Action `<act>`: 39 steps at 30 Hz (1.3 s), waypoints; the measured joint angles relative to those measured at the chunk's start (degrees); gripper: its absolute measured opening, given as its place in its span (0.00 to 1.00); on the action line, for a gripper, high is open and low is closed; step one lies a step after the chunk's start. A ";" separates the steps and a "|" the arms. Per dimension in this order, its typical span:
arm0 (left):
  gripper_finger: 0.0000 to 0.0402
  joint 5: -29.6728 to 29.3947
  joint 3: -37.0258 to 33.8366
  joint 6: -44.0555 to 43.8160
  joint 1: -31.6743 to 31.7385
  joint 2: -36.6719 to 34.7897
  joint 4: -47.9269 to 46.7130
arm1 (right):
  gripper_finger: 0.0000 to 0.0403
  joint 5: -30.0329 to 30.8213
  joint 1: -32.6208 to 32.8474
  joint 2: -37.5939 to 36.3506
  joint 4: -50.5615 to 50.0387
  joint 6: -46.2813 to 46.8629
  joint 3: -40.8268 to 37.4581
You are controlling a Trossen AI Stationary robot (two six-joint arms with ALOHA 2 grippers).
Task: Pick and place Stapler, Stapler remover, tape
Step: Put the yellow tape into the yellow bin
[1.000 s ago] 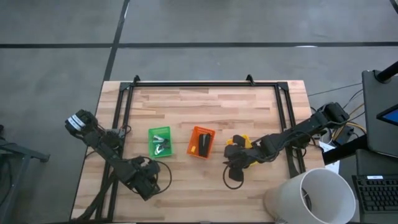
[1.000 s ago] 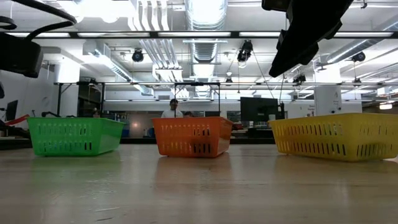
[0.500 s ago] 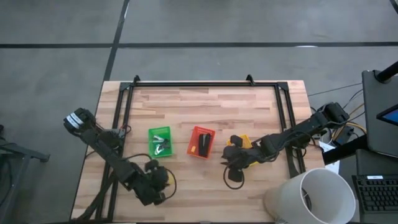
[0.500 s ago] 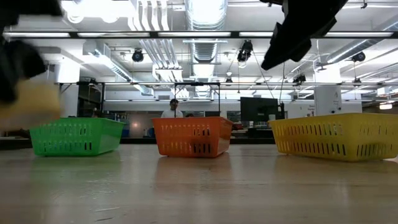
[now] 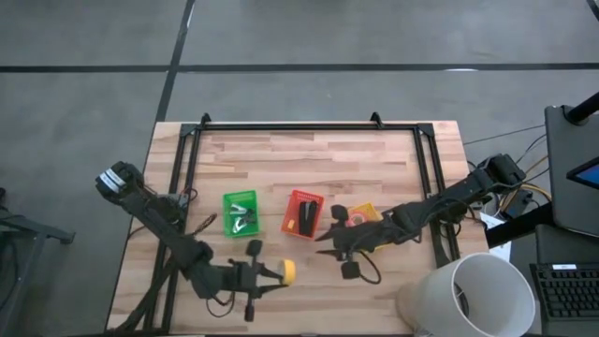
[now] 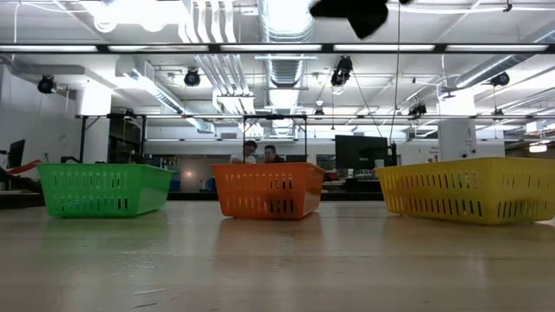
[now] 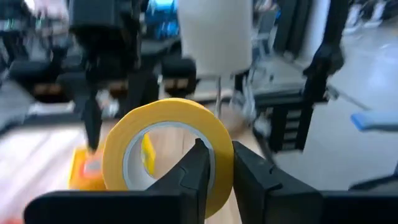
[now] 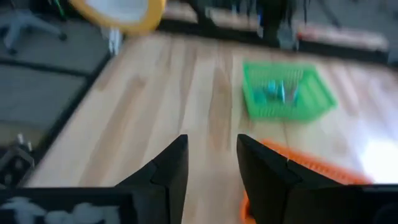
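Observation:
My left gripper (image 5: 279,272) is near the table's front edge, pointing level toward the right, shut on a yellow tape roll (image 5: 289,271). The roll fills the lower middle of the left wrist view (image 7: 165,146). My right gripper (image 5: 326,241) hangs open and holds nothing, in front of the orange bin (image 5: 302,213), where the black stapler (image 5: 307,217) lies. The green bin (image 5: 241,213) holds small grey pieces (image 5: 245,221); I cannot tell whether they are the stapler remover. The yellow bin (image 5: 365,213) sits partly under the right arm. My left gripper pinches the roll's ring wall (image 7: 219,146), with one finger (image 7: 196,168) in the centre hole and the other (image 7: 249,174) outside. The fingers come level from the table's left side. The roll stands on edge, lifted clear of the table.
The three bins stand in a row across the table's middle, also seen in the low view as green (image 6: 104,189), orange (image 6: 267,191) and yellow (image 6: 468,189). A black frame (image 5: 299,126) runs round the tabletop. A white cylinder (image 5: 468,295) stands off the near right corner. People show far behind the bins.
My left gripper has risen and swung toward the table's right edge, turning from pointing down to pointing level, and the yellow roll now shows lifted at its tip. My right gripper has tipped upward and shifted a little toward the left, rising nearly out of the low view.

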 joint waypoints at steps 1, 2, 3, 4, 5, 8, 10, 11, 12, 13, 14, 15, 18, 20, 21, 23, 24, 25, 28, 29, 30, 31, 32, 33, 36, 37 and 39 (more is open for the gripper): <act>0.15 0.98 -0.04 2.08 0.17 0.00 2.23 | 0.33 -0.01 0.05 0.00 2.14 -1.23 -0.01; 0.14 1.83 -0.04 3.98 0.34 0.00 4.34 | 0.34 -0.01 0.10 0.01 4.83 -2.15 -0.01; 0.14 2.48 -0.04 5.56 0.41 0.00 6.26 | 0.35 -0.03 0.10 0.02 7.80 -2.71 -0.01; 0.13 2.91 -0.04 6.93 0.44 0.00 7.86 | 0.36 -0.12 0.15 0.02 10.79 -3.18 -0.01; 0.12 3.31 -0.07 8.19 0.47 0.00 9.32 | 0.38 -0.41 0.26 0.02 13.28 -4.01 -0.01; 0.11 4.29 -0.07 11.43 0.62 0.00 12.95 | 0.44 -0.63 0.74 0.02 18.54 -7.87 -0.01; 0.12 4.46 -0.07 12.95 0.99 -0.01 14.93 | 0.49 -1.15 0.88 0.31 21.35 -9.38 0.00; 0.13 4.42 -0.07 13.18 1.28 -0.02 15.25 | 0.51 -1.51 0.88 0.68 22.71 -9.64 0.05; 0.13 4.44 -0.07 13.29 1.64 -0.02 15.32 | 0.54 -1.64 0.88 0.99 23.53 -9.69 0.08; 0.13 4.64 -0.09 13.26 2.06 -0.02 15.18 | 0.56 -1.76 0.88 1.49 24.15 -9.65 0.05; 0.13 4.78 -0.09 13.02 2.49 -0.02 15.11 | 0.58 -1.76 0.86 2.25 25.52 -9.62 0.03; 0.13 4.96 -0.09 12.67 3.00 -0.02 15.08 | 0.60 -1.76 0.86 3.05 27.01 -9.76 0.03; 0.12 5.63 -0.09 11.99 4.54 0.13 15.14 | 0.64 -1.74 0.80 4.65 28.81 -11.31 0.11; 0.12 6.48 -0.14 12.02 5.00 0.17 14.92 | 0.64 -1.75 0.82 5.28 29.42 -11.43 0.30; 0.12 7.33 -0.15 12.02 5.07 0.17 14.94 | 0.64 -1.75 0.83 5.29 29.45 -11.44 0.30; 0.12 8.33 -0.15 12.02 5.05 0.17 15.04 | 0.64 -1.74 0.84 5.23 30.35 -11.59 0.30; 0.13 8.56 -0.15 11.99 5.03 0.17 15.02 | 0.63 -1.76 0.84 5.18 30.97 -11.93 0.32; 0.13 8.59 -0.15 11.93 5.01 0.17 14.70 | 0.63 -1.80 0.84 5.18 31.69 -12.33 0.32; 0.13 8.46 -0.24 11.62 5.09 0.17 14.21 | 0.61 -1.95 0.84 5.18 33.52 -13.03 0.32; 0.13 8.45 -0.24 11.59 5.09 0.17 14.23 | 0.60 -2.05 0.84 5.17 33.95 -13.02 0.33; 0.13 8.41 -0.24 11.49 5.09 0.17 14.23 | 0.60 -2.14 0.80 5.15 34.14 -12.97 0.34; 0.13 8.42 -0.24 11.29 5.09 0.17 14.23 | 0.59 -2.17 0.72 5.14 34.28 -12.97 0.34; 0.13 8.43 -0.27 11.29 5.11 0.17 14.23 | 0.58 -2.17 0.71 5.14 34.37 -12.97 0.34; 0.13 8.43 -0.34 11.29 5.10 0.17 14.23 | 0.58 -2.17 0.69 5.14 34.40 -12.94 0.34; 0.13 8.43 -0.65 11.23 5.22 0.17 14.21 | 0.56 -2.17 0.71 5.14 34.54 -12.70 0.34; 0.13 8.39 -0.79 11.11 5.34 0.17 14.21 | 0.55 -2.17 0.69 5.14 34.54 -12.51 0.34; 0.13 8.39 -1.07 10.20 5.73 0.17 14.12 | 0.54 -2.17 0.67 5.15 34.52 -12.41 0.34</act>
